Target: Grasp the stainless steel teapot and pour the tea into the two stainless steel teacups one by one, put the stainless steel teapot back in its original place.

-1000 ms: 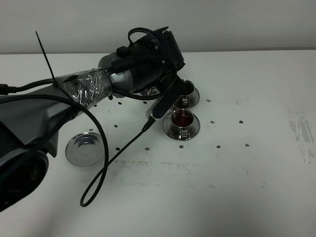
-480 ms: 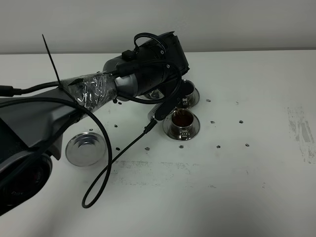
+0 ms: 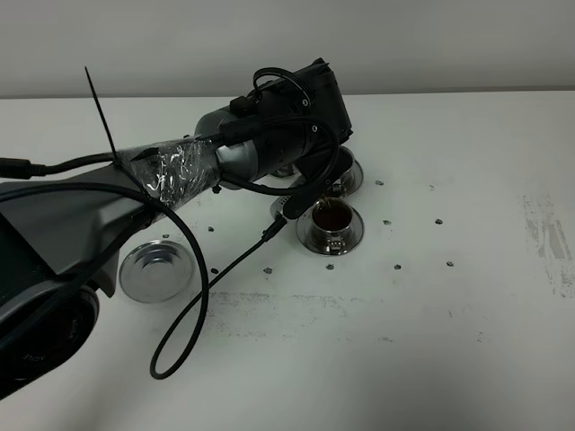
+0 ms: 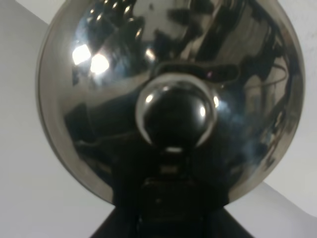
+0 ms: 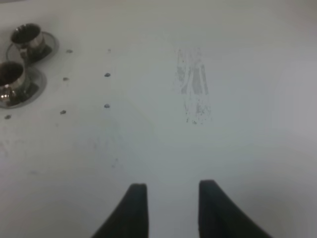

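My left gripper is shut on the stainless steel teapot, whose shiny domed lid and knob fill the left wrist view. In the exterior view the teapot is almost wholly hidden under my left wrist, which hangs over the far teacup. The near teacup stands on its saucer and holds dark reddish-brown tea. What the far cup holds I cannot tell. The round steel tray lies empty at the left. My right gripper is open over bare table. Both cups show in its view.
A black cable loops from the left arm down onto the table in front of the tray. Small dark specks dot the white table around the cups. A scuffed patch marks the table on the right side.
My left arm with the teapot has shifted to the right, so it now covers more of the far teacup. The near cup and tray have not moved.
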Robot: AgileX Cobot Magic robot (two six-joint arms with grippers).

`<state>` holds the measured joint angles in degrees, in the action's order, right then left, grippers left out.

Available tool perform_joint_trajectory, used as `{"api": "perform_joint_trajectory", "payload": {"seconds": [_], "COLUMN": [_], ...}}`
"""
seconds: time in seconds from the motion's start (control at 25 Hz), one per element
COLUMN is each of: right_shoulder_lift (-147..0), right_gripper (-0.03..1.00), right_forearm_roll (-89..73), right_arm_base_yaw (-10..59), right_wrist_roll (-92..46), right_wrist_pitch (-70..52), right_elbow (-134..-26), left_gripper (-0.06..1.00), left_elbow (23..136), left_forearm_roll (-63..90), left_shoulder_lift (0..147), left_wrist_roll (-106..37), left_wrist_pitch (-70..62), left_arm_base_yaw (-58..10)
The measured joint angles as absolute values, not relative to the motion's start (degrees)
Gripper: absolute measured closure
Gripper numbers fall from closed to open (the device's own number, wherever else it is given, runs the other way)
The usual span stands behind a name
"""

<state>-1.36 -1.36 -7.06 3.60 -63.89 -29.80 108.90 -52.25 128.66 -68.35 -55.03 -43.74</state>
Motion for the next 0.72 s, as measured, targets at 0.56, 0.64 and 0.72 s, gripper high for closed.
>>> {"api": "perform_joint_trajectory", "payload": {"seconds": [0.56,0.64,0.72], "right_shoulder_lift": [-1.36,-1.36,-1.36], "right_gripper": [0.69,0.69,0.69], "right_forearm_roll": [-1.36,-1.36,-1.36], "right_arm_base_yaw": [-7.06,-7.06,-7.06], "right_wrist_roll": [3.60,3.60,3.60], "right_wrist_pitch": [-63.89,-63.89,-63.89], "right_elbow": [-29.80,-29.80,-29.80], "left_gripper": [0.74,0.74,0.74], "left_elbow": [108.90,108.90,108.90], "left_forearm_roll": [-51.03,-49.46,-48.12], "left_shoulder_lift": [128.66,128.66,128.66], "left_wrist_roll": [-68.35,-68.35,-68.16], "left_wrist_pitch": [-55.03,-55.03,-55.09], "left_arm_base_yaw": [-43.79,-43.48,-43.08]}}
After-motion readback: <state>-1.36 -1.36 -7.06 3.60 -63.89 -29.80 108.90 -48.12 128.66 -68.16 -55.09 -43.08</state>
